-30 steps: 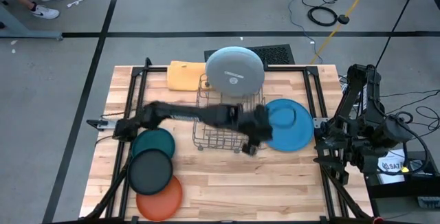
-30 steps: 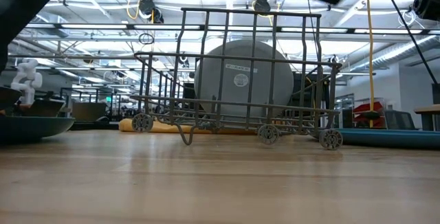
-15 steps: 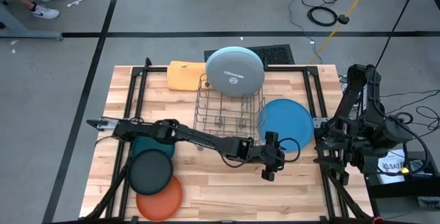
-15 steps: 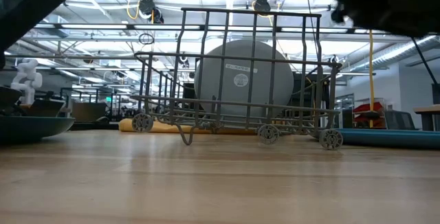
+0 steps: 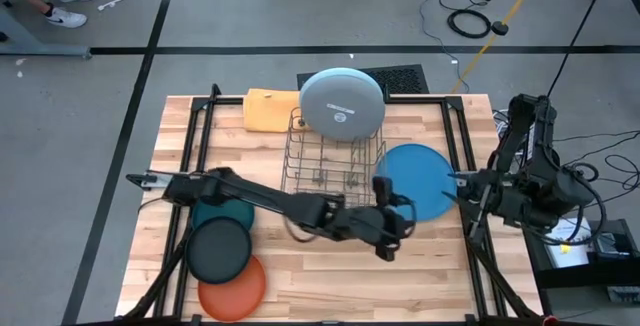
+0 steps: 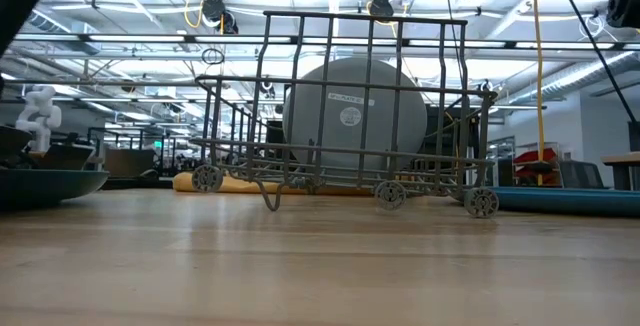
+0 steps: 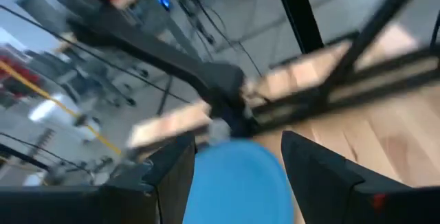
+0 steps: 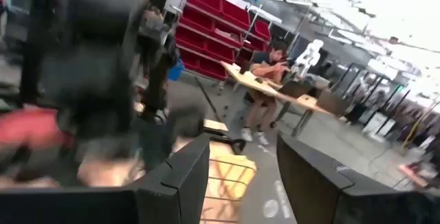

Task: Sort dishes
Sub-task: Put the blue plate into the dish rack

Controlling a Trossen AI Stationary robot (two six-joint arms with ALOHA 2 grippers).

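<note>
- The orange plate (image 5: 232, 286) lies flat at the near left corner of the bench (image 5: 330, 286), partly under the black plate (image 5: 219, 250), which in turn overlaps the dark teal plate (image 5: 226, 209) behind it; the three make a staggered row running away from the front edge.
- The left gripper (image 5: 388, 228) hangs over the bench near its middle, at the end of the arm stretched across from the left, just in front of the medium blue plate (image 5: 420, 178). In the left wrist view its two dark fingers (image 7: 313, 176) stand apart with nothing between them, and the blue plate (image 7: 237, 183) shows beyond the gap.
- The medium blue plate lies flat on the right part of the bench, just beside the wire rack (image 5: 330, 171).
- The right gripper (image 5: 462, 188) is at the bench's right edge, close to the medium blue plate's rim; the right wrist view shows its fingers (image 8: 182, 179) spread and empty.
- The grey plate (image 5: 342, 104) stands on edge at the far end of the wire rack, leaning a little; the low view shows it upright (image 6: 355, 116) behind the rack's bars (image 6: 330, 96).
- A folded orange-yellow cloth (image 5: 270, 109) lies at the far edge, just left of the grey plate.
</note>
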